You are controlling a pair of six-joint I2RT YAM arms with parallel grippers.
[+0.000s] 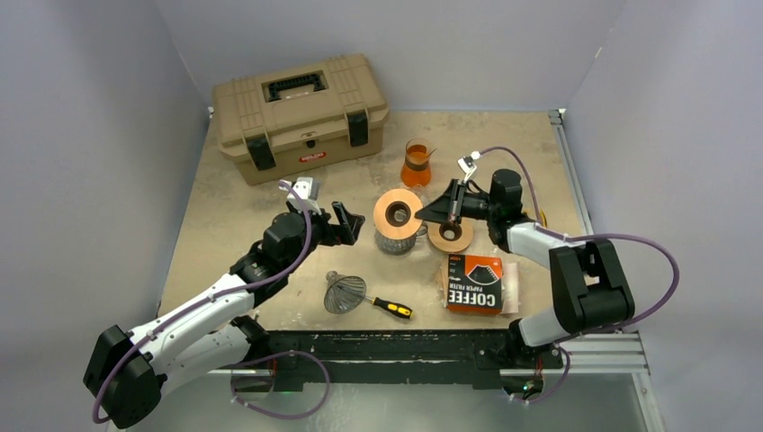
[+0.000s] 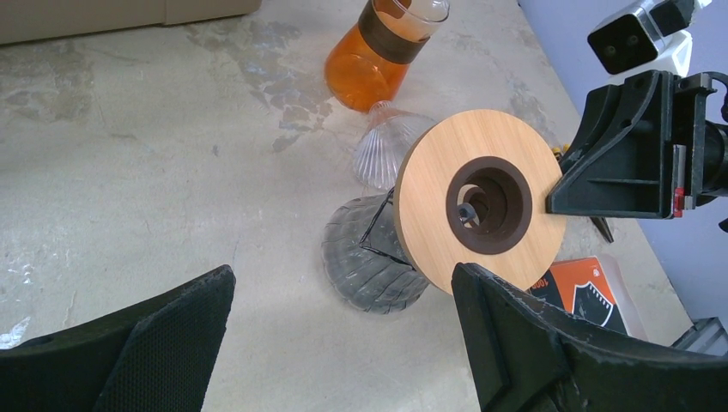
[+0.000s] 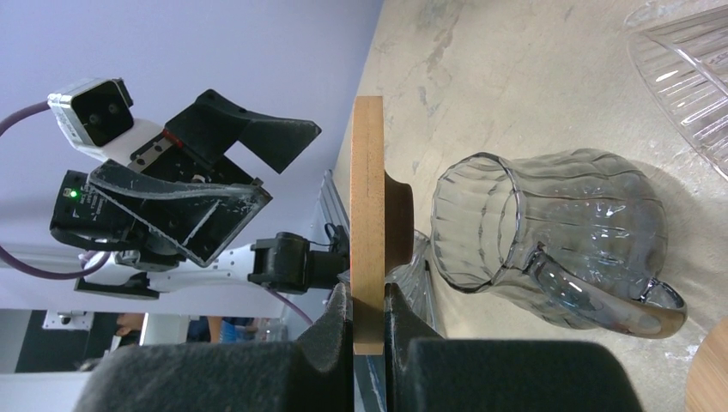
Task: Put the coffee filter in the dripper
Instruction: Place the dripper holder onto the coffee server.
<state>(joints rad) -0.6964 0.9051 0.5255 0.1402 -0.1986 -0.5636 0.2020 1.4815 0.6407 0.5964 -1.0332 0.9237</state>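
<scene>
My right gripper (image 1: pixel 421 213) (image 3: pixel 369 300) is shut on the edge of a wooden ring (image 1: pixel 397 212) (image 3: pixel 367 215) with a dark centre collar. It holds the ring roughly flat just above the mouth of a smoky glass pitcher (image 1: pixel 400 238) (image 3: pixel 549 232). My left gripper (image 1: pixel 353 225) (image 2: pixel 342 283) is open and empty, just left of the pitcher (image 2: pixel 373 257) and the ring (image 2: pixel 429 184). A clear ribbed glass dripper (image 2: pixel 386 154) stands behind the pitcher. An orange box of paper coffee filters (image 1: pixel 475 283) (image 2: pixel 588 292) lies at the front right. No loose filter shows.
A tan toolbox (image 1: pixel 301 112) stands at the back left. An orange glass carafe (image 1: pixel 416 164) is behind the pitcher. A second wooden disc (image 1: pixel 450 236) lies under my right arm. A dark ribbed cone (image 1: pixel 345 292) and a screwdriver (image 1: pixel 392 308) lie near the front edge.
</scene>
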